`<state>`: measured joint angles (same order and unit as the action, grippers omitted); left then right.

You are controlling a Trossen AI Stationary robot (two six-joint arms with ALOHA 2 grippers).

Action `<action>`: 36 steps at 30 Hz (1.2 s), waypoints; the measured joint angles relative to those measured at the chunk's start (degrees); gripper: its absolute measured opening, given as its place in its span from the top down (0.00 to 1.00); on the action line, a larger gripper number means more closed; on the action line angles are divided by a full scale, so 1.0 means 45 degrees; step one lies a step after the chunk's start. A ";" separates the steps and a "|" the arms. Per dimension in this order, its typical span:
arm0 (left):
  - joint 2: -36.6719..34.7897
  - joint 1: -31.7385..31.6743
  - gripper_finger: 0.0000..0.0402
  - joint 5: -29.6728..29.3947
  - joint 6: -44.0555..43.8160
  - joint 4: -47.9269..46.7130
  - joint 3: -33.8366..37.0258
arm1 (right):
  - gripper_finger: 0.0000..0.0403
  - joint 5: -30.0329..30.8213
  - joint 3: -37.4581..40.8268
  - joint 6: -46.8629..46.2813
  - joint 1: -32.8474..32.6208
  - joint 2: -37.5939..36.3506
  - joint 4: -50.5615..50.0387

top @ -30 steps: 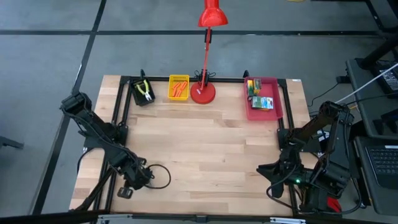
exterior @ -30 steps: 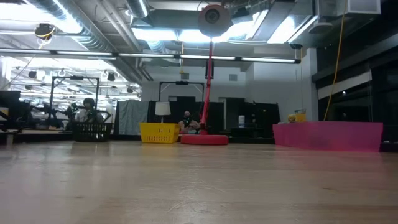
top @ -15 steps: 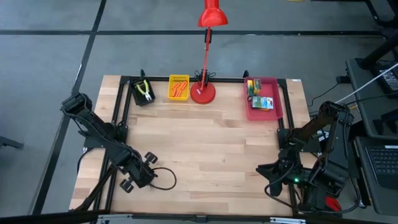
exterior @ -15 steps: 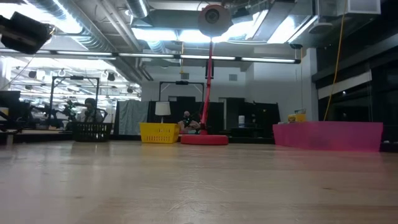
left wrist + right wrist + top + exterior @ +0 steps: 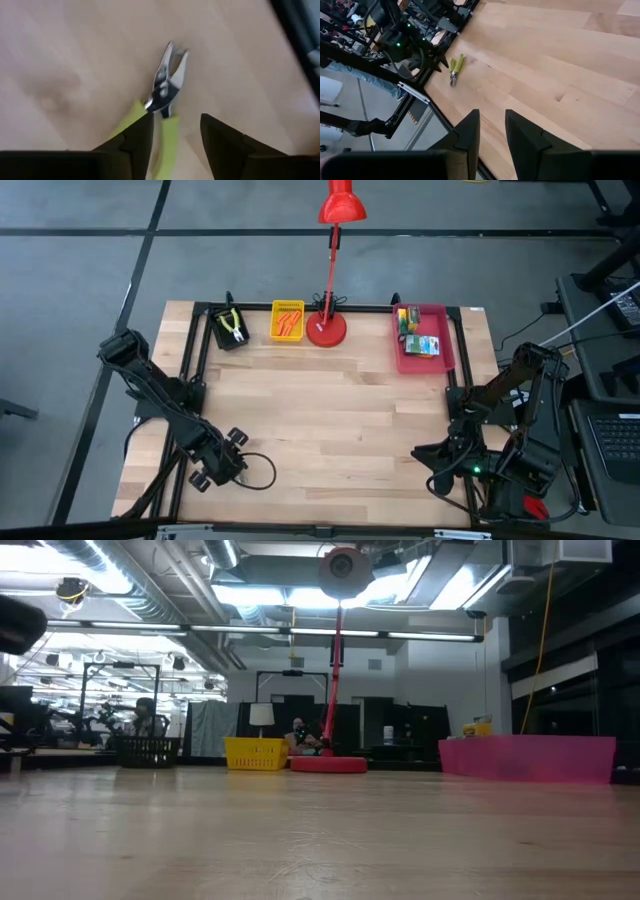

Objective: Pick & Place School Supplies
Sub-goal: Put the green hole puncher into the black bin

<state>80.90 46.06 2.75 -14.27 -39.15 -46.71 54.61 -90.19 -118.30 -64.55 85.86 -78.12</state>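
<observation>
From above, the left gripper (image 5: 232, 452) sits low over the near left part of the wooden table (image 5: 330, 420), and the overhead camera hides whatever is under it. The left wrist camera fills that in: a pair of pliers (image 5: 164, 100) with lime-green handles lies flat on the wood, steel nose pointing away, and the two dark fingers (image 5: 137, 137) stand apart on either side of one handle without closing on it. The right wrist camera catches the same pliers (image 5: 454, 70) from across the table, lying just beside the left gripper (image 5: 432, 59) near the table edge.

The right gripper (image 5: 440, 458) waits over the near right side of the table; its own camera shows its fingers (image 5: 470, 132) with a gap between them, holding nothing.

Along the far edge, only the overhead view shows contents: a second pair of pliers (image 5: 232, 325) in the black tray (image 5: 219, 338), orange pieces (image 5: 288, 323) in the yellow tray (image 5: 287, 306), and crayon boxes (image 5: 418, 335) in the pink tray (image 5: 445, 340), with the red desk lamp (image 5: 328, 328) between yellow and pink. The table-level camera shows just the outer walls of the yellow tray (image 5: 256, 753) and pink tray (image 5: 527, 759) and the lamp base (image 5: 328, 764), with a person (image 5: 144, 718) seated far behind.
</observation>
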 joint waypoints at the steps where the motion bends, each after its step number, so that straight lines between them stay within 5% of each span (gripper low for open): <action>1: 0.0000 0.0051 0.60 -0.0126 -0.0163 -0.0029 0.0094 | 0.77 0.0000 0.0000 0.0000 0.0000 0.0000 0.0033; 27: 0.0000 0.0544 0.66 0.0144 -0.2899 0.1170 0.1736 | 0.77 0.0000 0.0000 0.0107 -0.0010 0.0000 0.0655; 36: 0.0005 0.1123 0.68 -0.0949 -0.4614 0.2050 0.2144 | 0.77 0.0070 0.0000 0.0388 -0.0010 0.0000 0.0698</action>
<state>80.92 51.11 -1.52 -35.03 -29.92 -37.06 54.93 -90.19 -116.55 -64.60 85.86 -74.98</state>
